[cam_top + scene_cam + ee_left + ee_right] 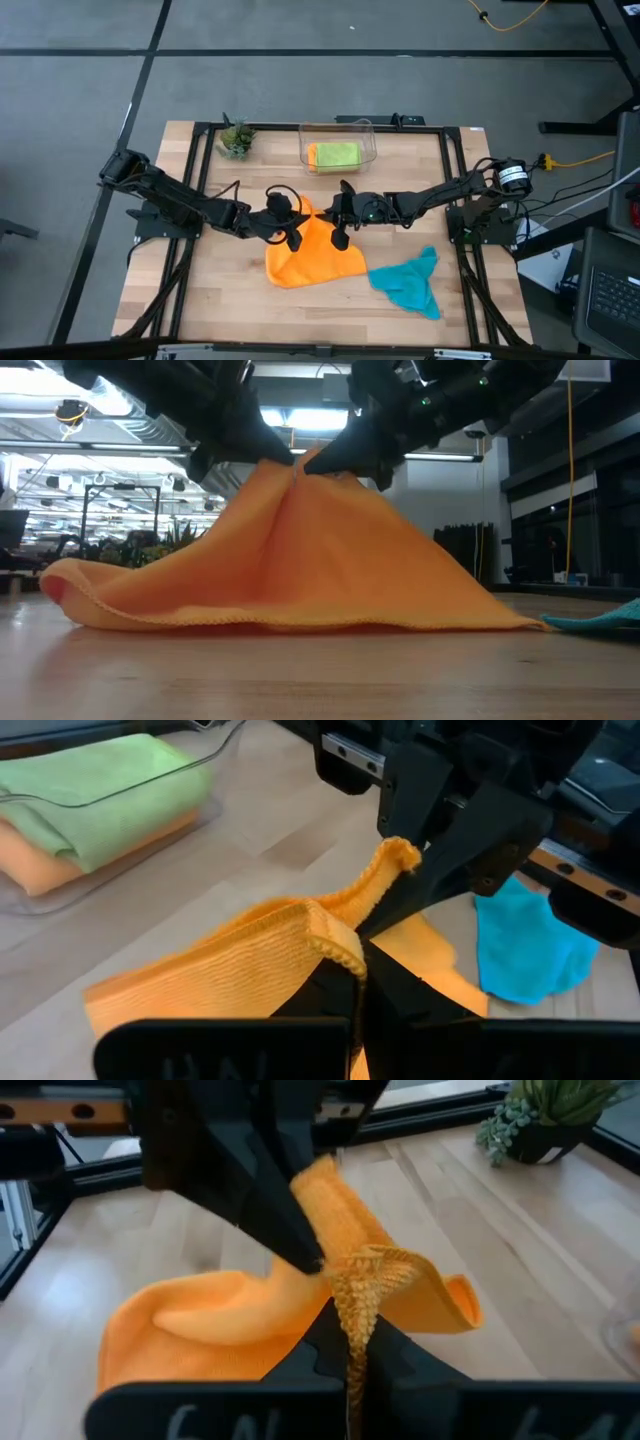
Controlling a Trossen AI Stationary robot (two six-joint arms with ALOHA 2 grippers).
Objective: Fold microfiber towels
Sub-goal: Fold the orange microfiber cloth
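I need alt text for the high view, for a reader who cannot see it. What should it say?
Two grippers, left and right, pinch an orange towel at mid-table and lift its edge. A teal towel lies crumpled to its right; a clear bin holding a green towel and a potted plant stand at the far edge.

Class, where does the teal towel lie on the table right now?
In the high view, the teal towel lies crumpled on the table's right front part, just right of the orange towel, below the right arm.
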